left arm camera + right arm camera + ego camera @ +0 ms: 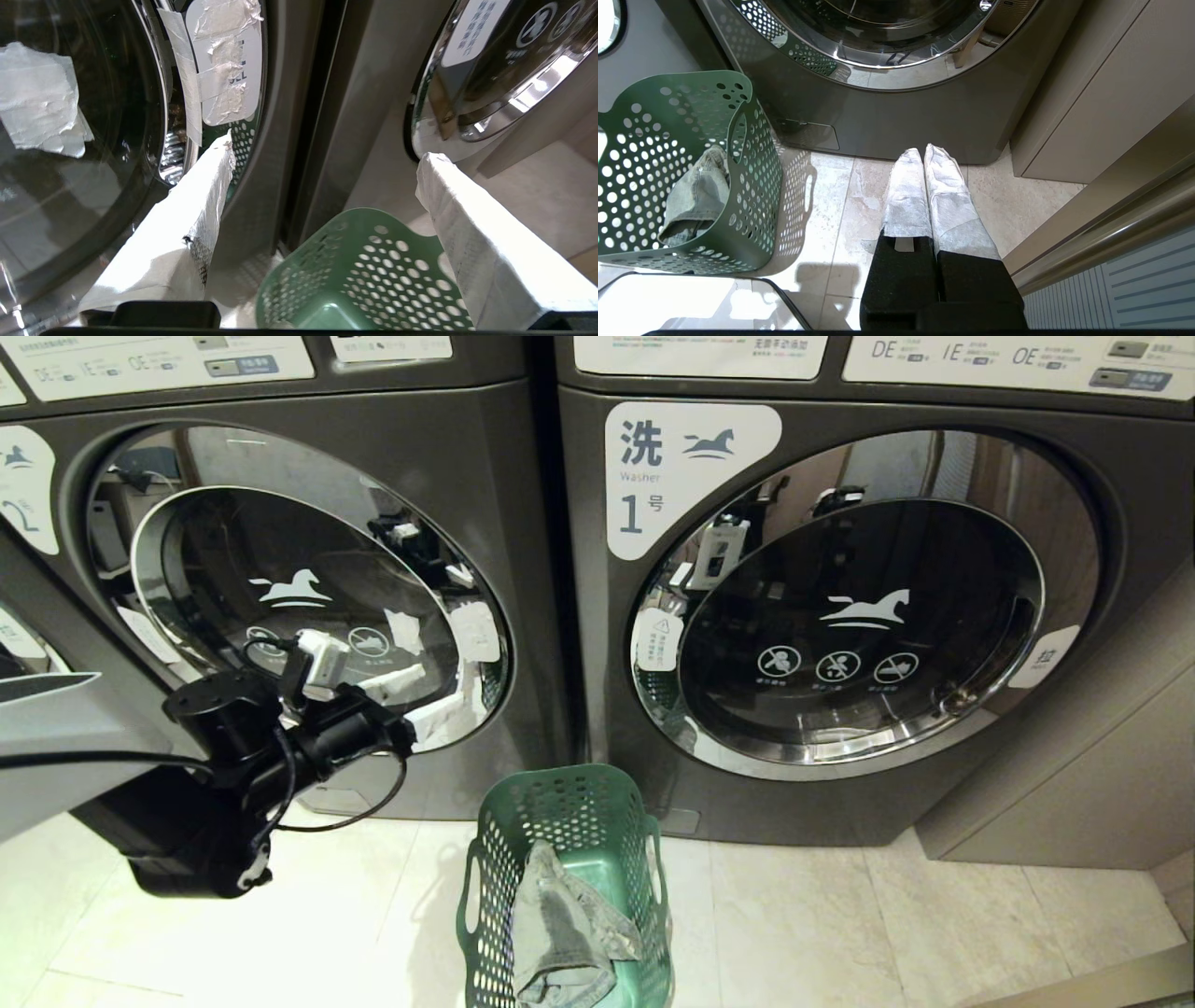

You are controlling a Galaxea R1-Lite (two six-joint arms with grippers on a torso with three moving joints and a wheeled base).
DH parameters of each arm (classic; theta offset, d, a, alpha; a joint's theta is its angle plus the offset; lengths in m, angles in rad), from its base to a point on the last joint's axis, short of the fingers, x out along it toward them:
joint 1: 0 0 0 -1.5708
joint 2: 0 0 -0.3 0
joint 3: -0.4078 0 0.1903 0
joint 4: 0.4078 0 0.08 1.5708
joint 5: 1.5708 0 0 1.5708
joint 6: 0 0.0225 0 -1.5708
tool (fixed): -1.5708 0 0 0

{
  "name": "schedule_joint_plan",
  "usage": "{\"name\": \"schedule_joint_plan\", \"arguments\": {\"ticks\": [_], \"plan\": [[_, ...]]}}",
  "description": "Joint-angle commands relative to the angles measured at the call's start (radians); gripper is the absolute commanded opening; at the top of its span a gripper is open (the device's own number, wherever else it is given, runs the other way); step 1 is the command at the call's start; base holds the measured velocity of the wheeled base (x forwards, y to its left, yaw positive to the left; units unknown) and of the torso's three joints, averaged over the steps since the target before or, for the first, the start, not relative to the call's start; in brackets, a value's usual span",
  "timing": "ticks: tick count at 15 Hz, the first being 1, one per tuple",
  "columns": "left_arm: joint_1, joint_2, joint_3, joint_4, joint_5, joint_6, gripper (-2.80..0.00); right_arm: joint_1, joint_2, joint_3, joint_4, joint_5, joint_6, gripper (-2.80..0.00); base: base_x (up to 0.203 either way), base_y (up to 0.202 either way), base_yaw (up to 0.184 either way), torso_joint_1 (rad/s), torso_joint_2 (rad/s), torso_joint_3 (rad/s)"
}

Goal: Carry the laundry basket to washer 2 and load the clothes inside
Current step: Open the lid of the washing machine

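Washer 2 (308, 588) stands at the left, its round glass door patched with white tape. My left gripper (425, 698) hangs open at the door's lower right edge, one tape-wrapped finger (205, 196) close to the chrome rim, nothing between the fingers. In the left wrist view the left gripper (329, 151) points at the seam between the two machines. The green laundry basket (569, 803) sits on the floor below that seam. The grey-green clothes (565, 933) lie crumpled inside it. My right gripper (924, 151) is shut and empty, low over the tiles right of the basket (756, 196).
Washer 1 (840, 616) stands right of washer 2, door closed. A beige cabinet (1074, 756) juts out at the far right. Pale tile floor (840, 915) spreads around the basket.
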Motion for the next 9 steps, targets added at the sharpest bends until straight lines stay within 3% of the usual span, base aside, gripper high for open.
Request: {"name": "schedule_joint_plan", "arguments": {"ticks": [1,9], "plan": [[0.001,0.056,-0.059,-0.009,0.0,0.028,0.0,0.0,-0.001,0.0,0.0,0.002,0.001,-2.8,0.0,0.0,0.0,0.0,0.0,0.0],[0.011,0.117,-0.2,-0.008,0.03,0.05,0.0,0.0,0.0,0.0,0.0,0.0,-0.001,-2.8,0.0,0.0,0.0,0.0,0.0,0.0]]}}
